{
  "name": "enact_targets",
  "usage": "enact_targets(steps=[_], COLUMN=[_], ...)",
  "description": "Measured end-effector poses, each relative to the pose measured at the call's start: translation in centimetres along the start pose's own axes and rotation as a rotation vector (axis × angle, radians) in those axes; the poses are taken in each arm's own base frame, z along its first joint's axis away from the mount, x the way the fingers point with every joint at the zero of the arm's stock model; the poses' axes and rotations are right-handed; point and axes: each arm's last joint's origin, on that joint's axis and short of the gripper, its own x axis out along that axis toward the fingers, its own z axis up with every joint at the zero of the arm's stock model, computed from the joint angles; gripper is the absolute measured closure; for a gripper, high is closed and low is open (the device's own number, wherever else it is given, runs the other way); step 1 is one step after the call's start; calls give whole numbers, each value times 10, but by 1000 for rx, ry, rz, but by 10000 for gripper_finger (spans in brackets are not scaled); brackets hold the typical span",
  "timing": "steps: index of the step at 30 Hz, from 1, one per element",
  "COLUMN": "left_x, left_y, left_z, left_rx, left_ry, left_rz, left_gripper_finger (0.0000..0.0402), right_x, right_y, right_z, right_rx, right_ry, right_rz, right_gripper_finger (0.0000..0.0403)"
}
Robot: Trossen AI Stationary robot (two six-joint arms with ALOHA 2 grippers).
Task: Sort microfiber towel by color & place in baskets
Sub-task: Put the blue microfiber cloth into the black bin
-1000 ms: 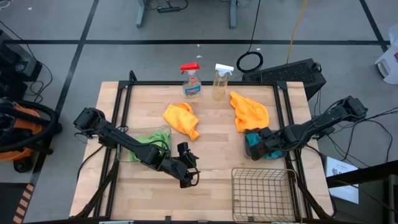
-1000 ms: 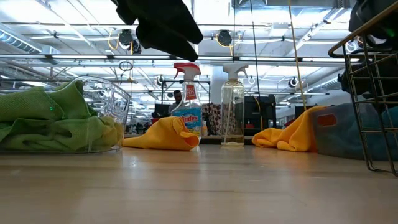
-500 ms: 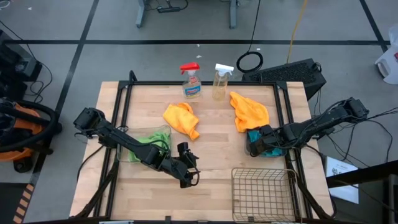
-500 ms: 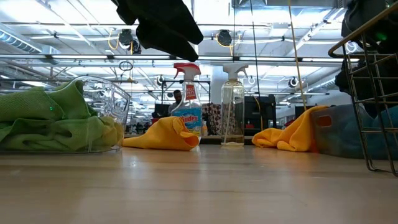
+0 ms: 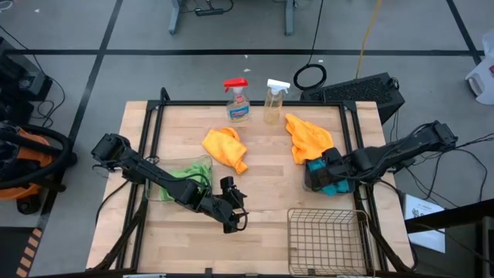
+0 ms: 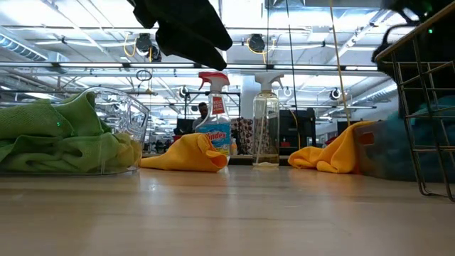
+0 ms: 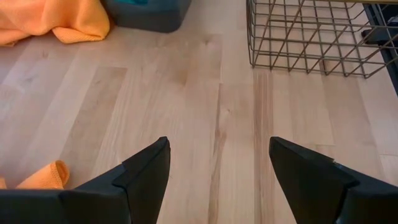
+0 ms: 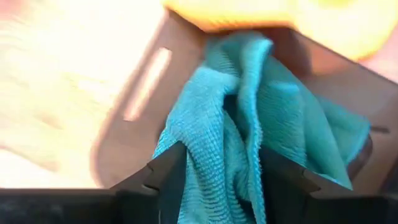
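Right gripper (image 8: 214, 186) is part open at a turquoise towel (image 8: 249, 124) in the dark grey bin (image 8: 134, 118); left gripper (image 7: 217, 168) hangs spread over bare table (image 7: 186, 112); green towels (image 6: 57, 135) fill the clear tub (image 6: 131, 117); two orange towels (image 5: 225, 147) lie loose near the wire basket (image 5: 324, 232).

Green towels (image 5: 185, 171) fill the clear tub (image 5: 154, 191), turquoise towel (image 8: 249, 124) in grey bin (image 8: 143, 118), two orange towels (image 5: 224, 147) loose
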Motion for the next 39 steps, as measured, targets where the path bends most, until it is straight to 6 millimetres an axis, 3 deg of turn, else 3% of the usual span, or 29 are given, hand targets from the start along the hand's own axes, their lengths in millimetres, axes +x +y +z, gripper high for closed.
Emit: enact_targets(steps=[9,17,22,30,39], left_x=[0,0,0,1,1], left_y=[0,0,0,2,1], left_z=[0,0,0,1,2], left_rx=[7,8,24,29,25], left_ry=[0,0,0,0,-10], left_rz=[0,0,0,5,1], left_gripper_finger=[123,123,123,123,123], right_x=[-31,-35,-37,-10,33], right_y=[8,9,19,24,22], right_z=[10,5,-3,-14,-17], right_rx=[-28,-81,-85,-101,-63], right_ry=[-34,-1,-1,-4,20], right_rz=[18,27,122,-38,-172], right_gripper_finger=[238,240,273,391,401])
